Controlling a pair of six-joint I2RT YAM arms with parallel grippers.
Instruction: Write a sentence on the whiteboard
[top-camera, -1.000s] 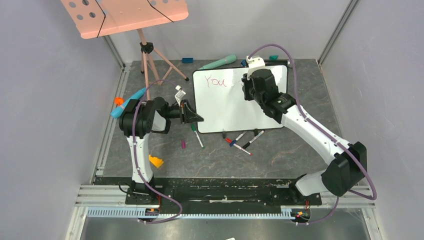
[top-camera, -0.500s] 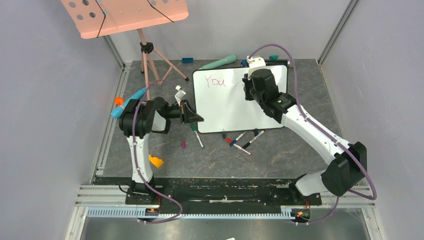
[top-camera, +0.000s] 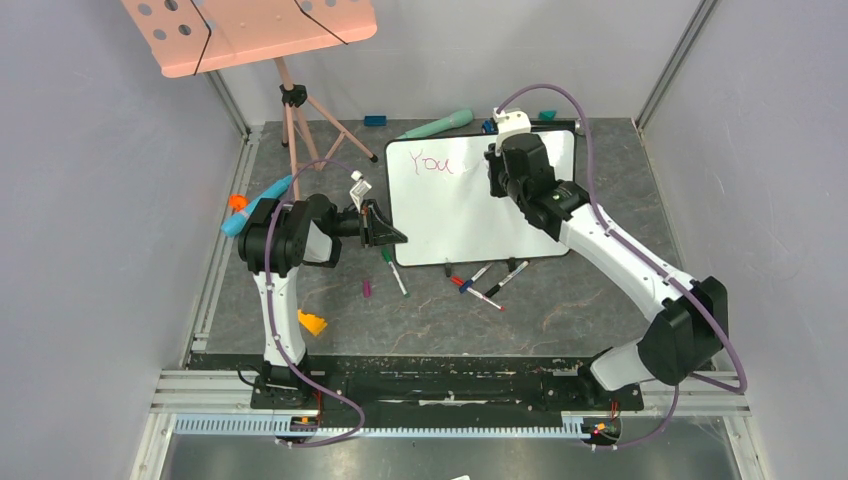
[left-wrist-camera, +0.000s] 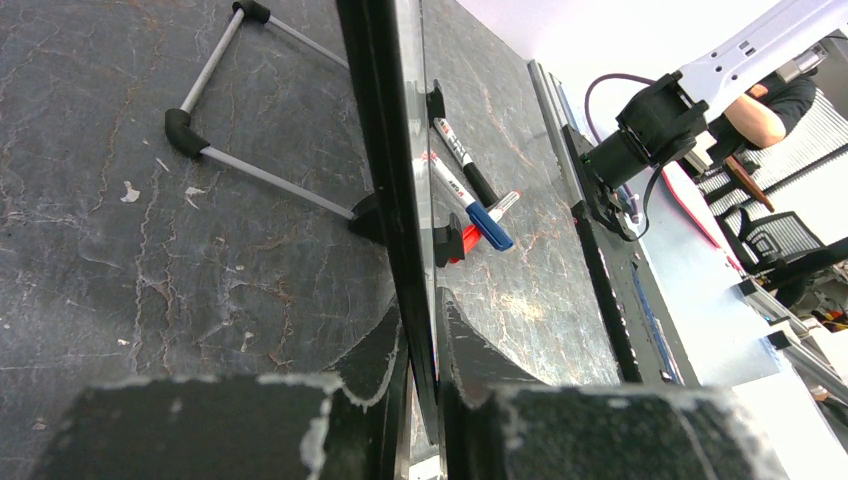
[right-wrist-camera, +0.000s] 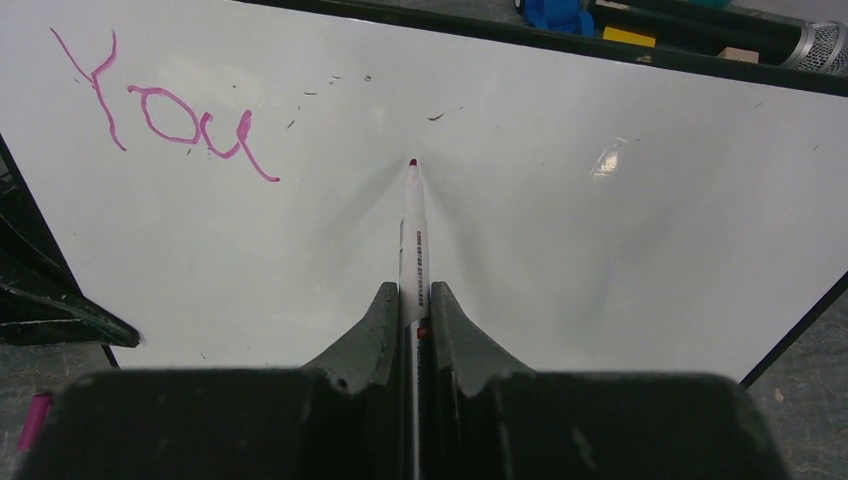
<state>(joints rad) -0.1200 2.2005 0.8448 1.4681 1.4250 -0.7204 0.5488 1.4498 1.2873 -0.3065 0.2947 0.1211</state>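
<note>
The whiteboard (top-camera: 460, 215) stands tilted on the dark floor mat. Only the magenta word "You" (top-camera: 432, 162) of the sentence is on it, at its top left, and it shows in the right wrist view too (right-wrist-camera: 170, 110). My left gripper (top-camera: 393, 236) is shut on the whiteboard's left edge (left-wrist-camera: 385, 150), jaws on either side of the frame (left-wrist-camera: 422, 325). My right gripper (top-camera: 492, 172) is shut on a white marker (right-wrist-camera: 411, 235). Its red tip (right-wrist-camera: 412, 162) is at the board surface just right of "You". I cannot tell whether it touches.
A pink perforated board on a tripod (top-camera: 250, 30) stands at the back left. Loose markers (top-camera: 485, 285) and a green marker (top-camera: 393, 270) lie by the whiteboard's near edge. A teal object (top-camera: 437, 124) lies behind it, and an orange piece (top-camera: 312, 322) at the front left.
My right arm has shifted slightly, carrying the marker a little toward the board's far edge. The writing is unchanged. The left arm has not moved.
</note>
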